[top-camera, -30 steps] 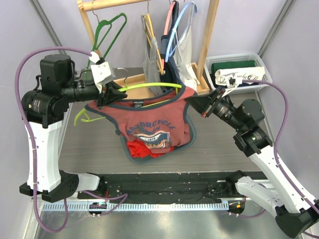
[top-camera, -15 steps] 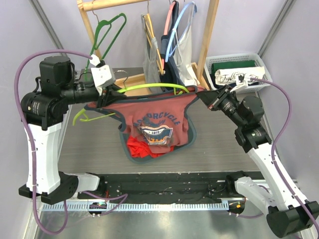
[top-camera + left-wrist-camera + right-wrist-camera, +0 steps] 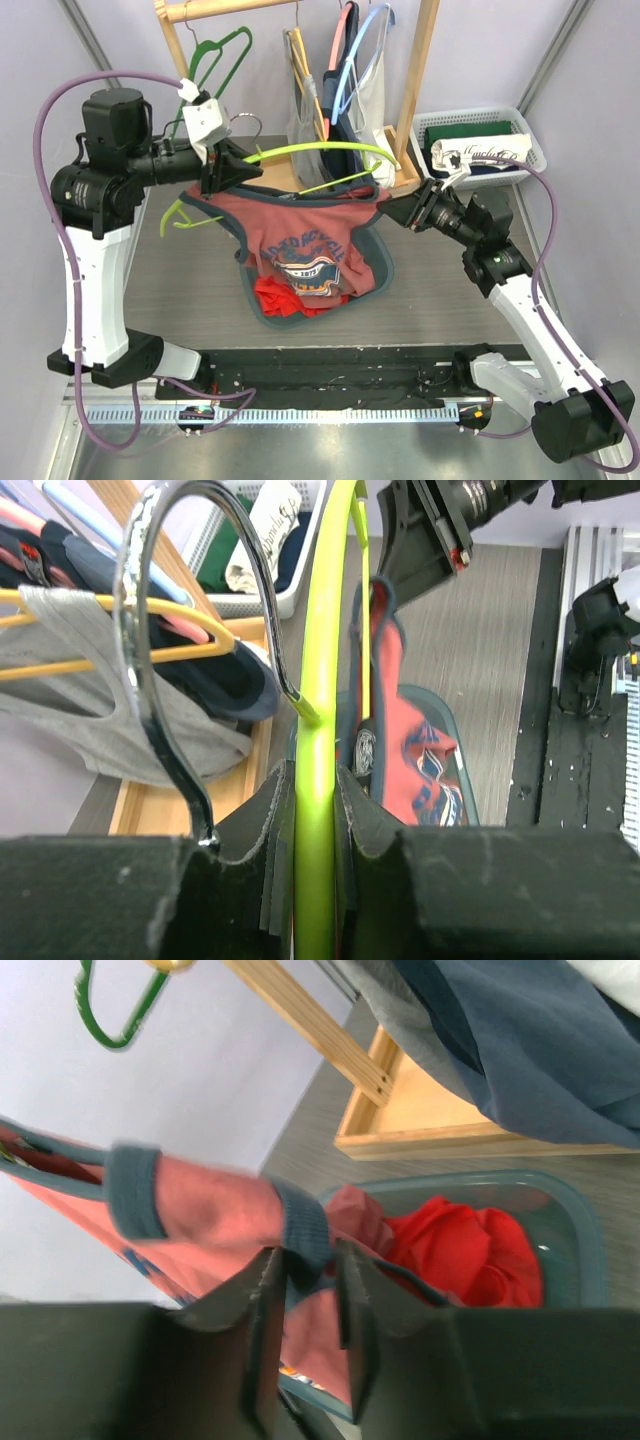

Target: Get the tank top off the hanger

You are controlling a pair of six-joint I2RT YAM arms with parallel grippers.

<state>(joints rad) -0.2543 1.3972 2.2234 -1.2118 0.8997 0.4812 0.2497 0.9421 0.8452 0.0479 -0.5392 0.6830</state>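
Grey table [image 3: 170,290] fills the floor of the cell, with a wooden rack [image 3: 428,60] of other clothes at twelve o'clock. Toward ten o'clock the left gripper [image 3: 225,168] is clamped narrowly on the neck of the lime hanger [image 3: 320,148], holding it up in the air. The tank top [image 3: 300,240], red with blue trim, hangs under the hanger near the middle, above a bin [image 3: 575,1205] of red cloth at six o'clock. At three o'clock the right gripper [image 3: 392,207] has its jaws narrow on the top's blue strap [image 3: 305,1230]. From there the cloth runs taut across to the hanger's nine o'clock arm, where the other shoulder looks caught. The hanger's three o'clock arm looks bare. My worry is a straight pull toward three: the caught shoulder could bind on the hanger tip and twist the hanger round in the left grip, or out of it. That pinch on the trim is thin, so it could slip and let the top swing back. The bare hanger end also sits near the rack's clothes and could snag there.
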